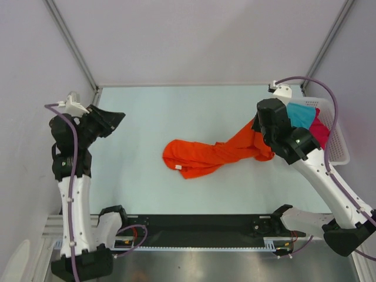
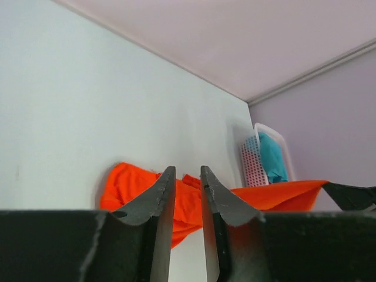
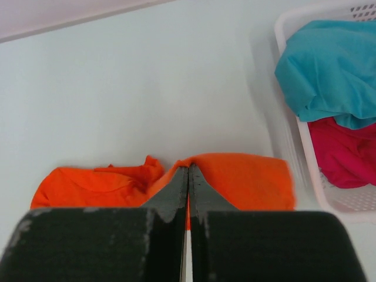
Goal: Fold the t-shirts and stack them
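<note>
Black fingers of the right gripper (image 3: 188,167) are pressing together with no gap showing, pinching an edge of the orange t-shirt (image 1: 200,157) at their tips. From that pinch the cloth is hanging and stretching leftward, its right end lifted off the table (image 1: 176,111), while the bulk of it is lying crumpled on the surface near the middle, to the left of this gripper. Just to the right of the same gripper, the white slotted basket (image 1: 341,155) is sitting at the table's right edge; the teal t-shirt (image 3: 323,64) is lying bunched inside it, toward the far end, and the magenta t-shirt (image 3: 343,150) is lying beside it, partly under the teal cloth. The left gripper (image 2: 187,170) is hovering at the table's left side, well apart from the orange heap, its jaws standing slightly parted with nothing between them and pointing toward the shirt.
</note>
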You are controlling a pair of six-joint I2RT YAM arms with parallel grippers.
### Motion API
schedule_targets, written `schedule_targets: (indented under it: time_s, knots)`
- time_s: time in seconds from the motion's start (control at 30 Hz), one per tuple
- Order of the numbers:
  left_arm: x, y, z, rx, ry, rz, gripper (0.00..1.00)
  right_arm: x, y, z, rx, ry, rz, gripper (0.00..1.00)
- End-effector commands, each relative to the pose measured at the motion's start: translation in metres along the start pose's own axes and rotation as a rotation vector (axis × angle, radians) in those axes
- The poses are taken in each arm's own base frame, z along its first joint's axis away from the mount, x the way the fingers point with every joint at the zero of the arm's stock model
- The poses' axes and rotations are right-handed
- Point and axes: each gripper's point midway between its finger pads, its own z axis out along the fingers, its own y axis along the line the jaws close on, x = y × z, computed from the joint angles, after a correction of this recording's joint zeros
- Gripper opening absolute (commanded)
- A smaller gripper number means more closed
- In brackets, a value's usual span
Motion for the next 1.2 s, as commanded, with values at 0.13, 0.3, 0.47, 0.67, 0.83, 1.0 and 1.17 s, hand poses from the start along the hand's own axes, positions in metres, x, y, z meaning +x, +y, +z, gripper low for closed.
schedule_targets:
  time_s: [0.13, 0.3, 0.47, 0.67, 0.83, 1.0, 1.17]
  knots:
    - [0.083, 0.089, 0.078, -0.018, 0.342, -0.294, 0.23, 0.048, 0.023, 0.061, 0.005, 0.151, -0.039, 0.0]
    - [0.113, 0.114, 0.093, -0.031, 0.424, -0.312, 0.31, 0.065, 0.038, 0.061, -0.033, 0.181, -0.046, 0.0]
    - [0.143, 0.102, 0.123, 0.01, 0.559, -0.284, 0.42, 0.062, 0.037, 0.051, -0.019, 0.168, -0.05, 0.0]
    - [0.172, 0.086, 0.156, 0.001, 0.655, -0.229, 0.6, 0.057, 0.032, 0.034, -0.012, 0.162, -0.054, 0.0]
    - [0.197, 0.093, 0.178, -0.08, 0.678, -0.202, 0.8, 0.05, 0.036, 0.008, -0.047, 0.143, -0.03, 0.0]
    - [0.23, 0.095, 0.197, -0.119, 0.738, -0.182, 0.81, 0.064, 0.045, -0.022, -0.086, 0.172, -0.053, 0.0]
    - [0.261, 0.104, 0.21, -0.175, 0.781, -0.152, 0.81, 0.068, 0.038, -0.041, -0.087, 0.18, -0.044, 0.0]
